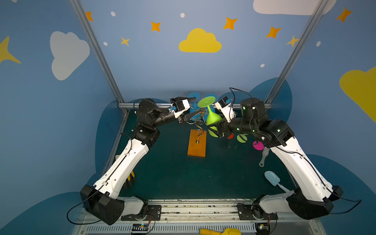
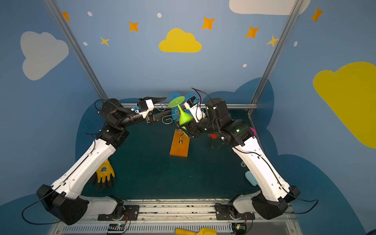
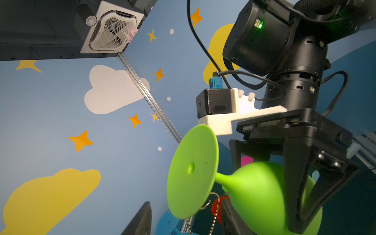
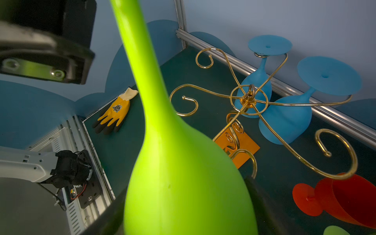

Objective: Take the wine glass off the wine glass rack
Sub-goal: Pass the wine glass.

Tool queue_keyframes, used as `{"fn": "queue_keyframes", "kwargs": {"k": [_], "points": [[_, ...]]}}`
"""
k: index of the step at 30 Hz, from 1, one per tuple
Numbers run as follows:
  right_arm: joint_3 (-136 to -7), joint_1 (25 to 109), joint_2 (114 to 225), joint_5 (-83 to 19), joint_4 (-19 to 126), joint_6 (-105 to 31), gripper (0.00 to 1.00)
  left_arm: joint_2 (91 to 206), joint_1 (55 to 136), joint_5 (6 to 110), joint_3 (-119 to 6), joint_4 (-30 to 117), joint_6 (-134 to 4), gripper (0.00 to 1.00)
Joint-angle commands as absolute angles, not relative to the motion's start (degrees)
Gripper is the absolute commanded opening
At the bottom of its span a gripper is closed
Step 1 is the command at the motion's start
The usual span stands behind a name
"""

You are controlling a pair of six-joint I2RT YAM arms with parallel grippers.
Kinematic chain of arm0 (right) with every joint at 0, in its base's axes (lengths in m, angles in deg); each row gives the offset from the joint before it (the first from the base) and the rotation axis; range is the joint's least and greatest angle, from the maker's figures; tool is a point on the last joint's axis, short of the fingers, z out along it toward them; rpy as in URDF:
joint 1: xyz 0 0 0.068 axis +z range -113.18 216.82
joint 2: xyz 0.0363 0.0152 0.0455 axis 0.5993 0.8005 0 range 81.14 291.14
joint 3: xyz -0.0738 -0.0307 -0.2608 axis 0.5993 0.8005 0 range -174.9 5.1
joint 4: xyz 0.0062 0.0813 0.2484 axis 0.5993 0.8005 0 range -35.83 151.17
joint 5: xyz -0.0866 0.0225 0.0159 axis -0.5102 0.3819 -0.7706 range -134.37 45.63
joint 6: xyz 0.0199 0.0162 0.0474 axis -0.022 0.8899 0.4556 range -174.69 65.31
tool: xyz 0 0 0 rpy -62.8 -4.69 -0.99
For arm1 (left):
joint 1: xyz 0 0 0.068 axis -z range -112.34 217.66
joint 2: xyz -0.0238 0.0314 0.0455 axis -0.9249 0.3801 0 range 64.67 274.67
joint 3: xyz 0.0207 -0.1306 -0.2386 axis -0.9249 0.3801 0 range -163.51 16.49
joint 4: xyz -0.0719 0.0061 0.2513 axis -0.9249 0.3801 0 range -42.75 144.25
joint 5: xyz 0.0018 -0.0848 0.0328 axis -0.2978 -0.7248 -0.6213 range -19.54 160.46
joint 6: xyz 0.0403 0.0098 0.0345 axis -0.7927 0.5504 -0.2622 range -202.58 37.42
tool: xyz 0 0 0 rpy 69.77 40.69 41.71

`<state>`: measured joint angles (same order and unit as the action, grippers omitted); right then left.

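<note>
In both top views the right gripper (image 1: 215, 130) is clamped on the bowl of the green wine glass (image 1: 212, 118), which is tilted, foot uppermost, beside the crown of the wine glass rack (image 1: 197, 145). The left gripper (image 1: 192, 107) stands with jaws apart at the scroll arms, grasping nothing visible. Left wrist view: a gold hook (image 3: 211, 200) lies just beside the glass foot (image 3: 193, 171). Right wrist view: the stem appears outside the curls, and two blue glasses (image 4: 284, 122) hang beyond. Judged step: withdrawal. The next move calls for carrying the glass sideways, clear of the wire, then down to the table (image 1: 173, 173).
</note>
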<state>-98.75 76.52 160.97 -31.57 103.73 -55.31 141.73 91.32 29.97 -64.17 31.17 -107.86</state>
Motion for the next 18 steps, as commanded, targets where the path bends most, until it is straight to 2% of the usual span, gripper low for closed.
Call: {"fn": "queue_keyframes", "kwargs": {"k": [1, 7, 13, 18], "points": [[-100.36, 77.37, 161.36, -30.23, 103.98, -54.68, 0.42, 142.36, 91.62, 29.94, -65.67, 29.74, -109.22, 0.50], [-100.45, 78.72, 162.13, -30.28, 104.61, -54.54, 0.42, 143.25, 91.65, 30.28, -66.22, 29.06, -109.33, 0.40], [-100.09, 79.44, 161.92, -30.57, 104.68, -54.45, 0.43, 143.73, 91.74, 30.54, -66.41, 29.42, -109.47, 0.25], [-99.60, 79.61, 161.40, -30.11, 104.28, -54.07, 0.53, 143.07, 91.74, 32.87, -64.89, 27.58, -108.52, 0.11]]}}
